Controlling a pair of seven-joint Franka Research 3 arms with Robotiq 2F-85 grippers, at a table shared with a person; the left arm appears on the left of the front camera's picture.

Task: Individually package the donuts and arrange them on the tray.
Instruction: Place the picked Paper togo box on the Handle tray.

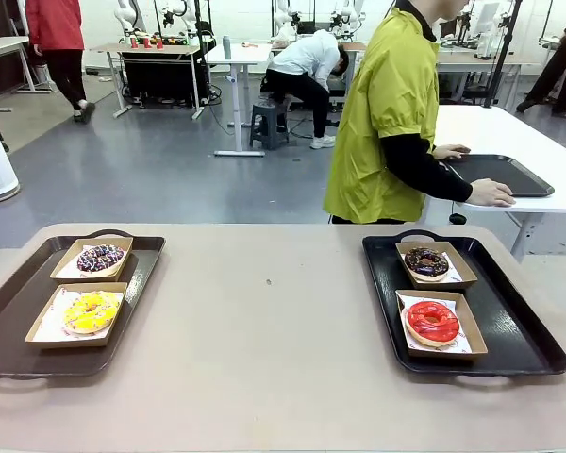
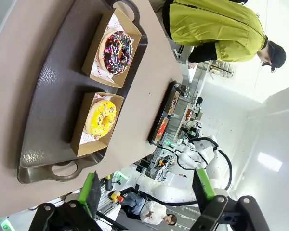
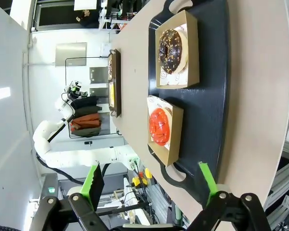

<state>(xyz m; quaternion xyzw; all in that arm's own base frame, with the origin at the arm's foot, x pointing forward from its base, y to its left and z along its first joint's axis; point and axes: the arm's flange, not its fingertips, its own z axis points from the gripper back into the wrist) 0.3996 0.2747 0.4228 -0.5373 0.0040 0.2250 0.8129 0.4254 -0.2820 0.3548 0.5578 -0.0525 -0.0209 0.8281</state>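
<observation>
Landmark: table; all places given rel. to it
Left tray: on table's left end, my side; holds 2 boxes, each w/ 1 donut
Purple-sprinkle donut: in far box on left tray; choc icing
Yellow donut: in near box on left tray, just beside the far one
Right tray: on table's right end; also 2 boxes
Brown choc donut: in far box on right tray
Red donut: in near box on right tray
Table middle: bare betw. the 2 trays
Left gripper: I see fingers spread wide, nothing betw. the green pads; hanging off the table's edge, past the left tray's near handle
Right gripper: same, fingers spread, nothing held; short of the right tray's near handle, on my side
Person: beyond table's far edge, turned away; hand on another tray at a 2nd table; not touching my donuts
Progress: my read, all 4 donuts boxed 1 per box & sitting on trays; looks done or v. close
Left to do: maybe tidy spacing or merge onto 1 tray; can't tell if that's wanted; boxes are open-topped, no lids seen
</observation>
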